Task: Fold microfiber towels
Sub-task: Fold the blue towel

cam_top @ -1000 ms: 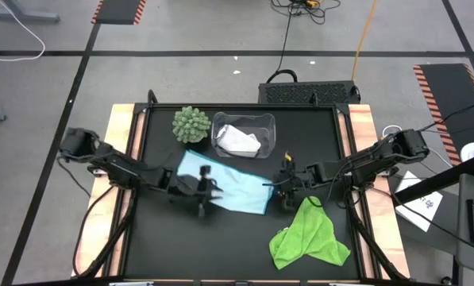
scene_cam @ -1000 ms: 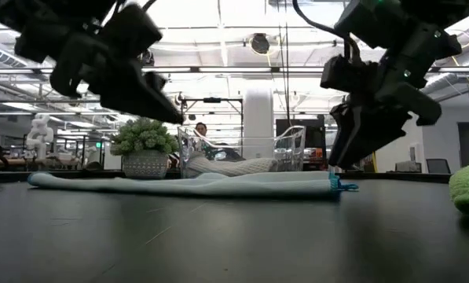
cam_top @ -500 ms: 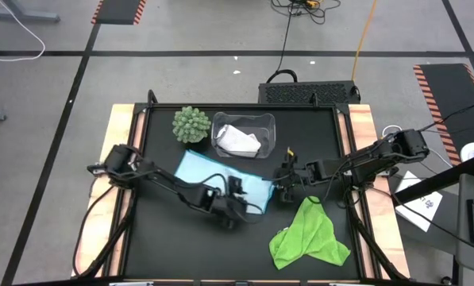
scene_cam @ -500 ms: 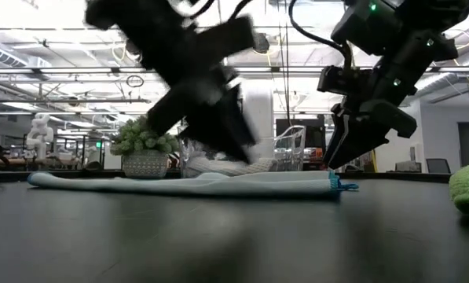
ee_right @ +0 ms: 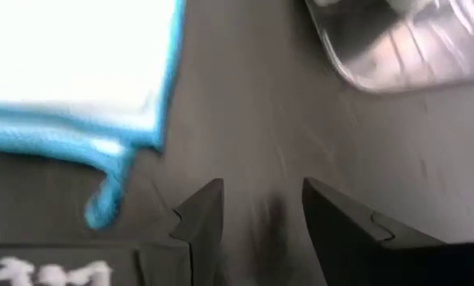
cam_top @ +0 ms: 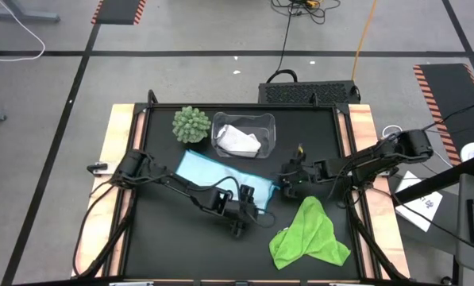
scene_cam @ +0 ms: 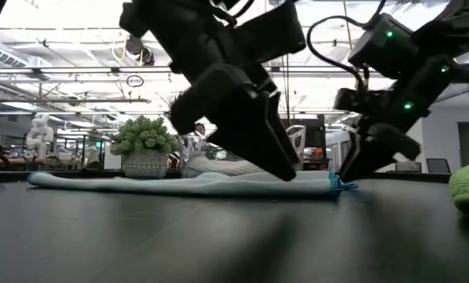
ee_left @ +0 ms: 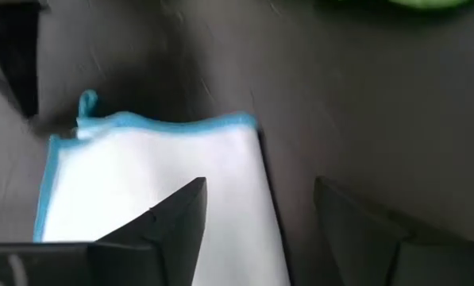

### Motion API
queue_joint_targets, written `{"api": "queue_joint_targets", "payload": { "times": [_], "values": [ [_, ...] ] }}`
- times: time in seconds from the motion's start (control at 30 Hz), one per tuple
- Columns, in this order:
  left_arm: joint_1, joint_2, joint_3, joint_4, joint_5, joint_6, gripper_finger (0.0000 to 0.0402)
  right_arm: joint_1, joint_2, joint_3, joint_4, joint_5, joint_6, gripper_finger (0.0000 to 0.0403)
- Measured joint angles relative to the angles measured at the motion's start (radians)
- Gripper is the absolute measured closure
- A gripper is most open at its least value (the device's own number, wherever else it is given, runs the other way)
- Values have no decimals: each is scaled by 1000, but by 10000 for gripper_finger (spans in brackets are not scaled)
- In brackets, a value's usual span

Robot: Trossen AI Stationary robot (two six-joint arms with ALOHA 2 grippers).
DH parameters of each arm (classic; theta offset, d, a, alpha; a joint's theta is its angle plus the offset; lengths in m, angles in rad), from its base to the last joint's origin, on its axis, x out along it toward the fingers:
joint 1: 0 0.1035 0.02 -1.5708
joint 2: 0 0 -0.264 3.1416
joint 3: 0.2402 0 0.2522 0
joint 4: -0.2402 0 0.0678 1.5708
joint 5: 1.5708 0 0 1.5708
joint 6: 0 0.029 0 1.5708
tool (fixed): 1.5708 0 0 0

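- The left end effector (cam_top: pixel 246 213) is hovering over the near right part of the blue towel (cam_top: pixel 213 176), fingers (ee_left: pixel 169 218) spread, nothing between them.
- The right end effector (cam_top: pixel 287 184) is sitting just off that towel's right corner, beside the small loop (ee_right: pixel 104 199), fingers (ee_right: pixel 201 214) apart and closing on nothing but bare table (cam_top: pixel 173 238).
- The risk, as I read it: both end effectors are crowding the same corner, so a lift from either one could bring them together or drag the cloth askew.
- A pinch that catches only the top layer would be pulling the fold apart rather than doubling it.
- The right one is looking more at table than at fabric, so a straight close could be missing the edge altogether.
- The blue towel is lying flat in the middle of the table, pale with a brighter blue hem, its edges looking straight and fairly square.
- The green towel (cam_top: pixel 310 235) is lying crumpled at the near right, well apart from the blue one.
- The white towel (cam_top: pixel 240 141) is bunched inside the clear bin (cam_top: pixel 217 127), next to the spiky plant (cam_top: pixel 190 124).
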Motion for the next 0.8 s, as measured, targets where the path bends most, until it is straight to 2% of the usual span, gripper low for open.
{"api": "queue_joint_targets", "payload": {
  "times": [0.33,0.43,0.6,0.8],
  "values": [
    [47,75,4,69,58,-26,210,2,-87,-9,38,-26,-38,241],
    [49,77,5,67,73,-27,254,2,-92,-7,62,-28,-45,241],
    [51,30,-1,3,114,-11,378,3,-95,-7,76,-55,-71,241],
    [29,-105,0,-91,126,9,396,11,-95,-8,95,-105,-118,241]
  ]
}}
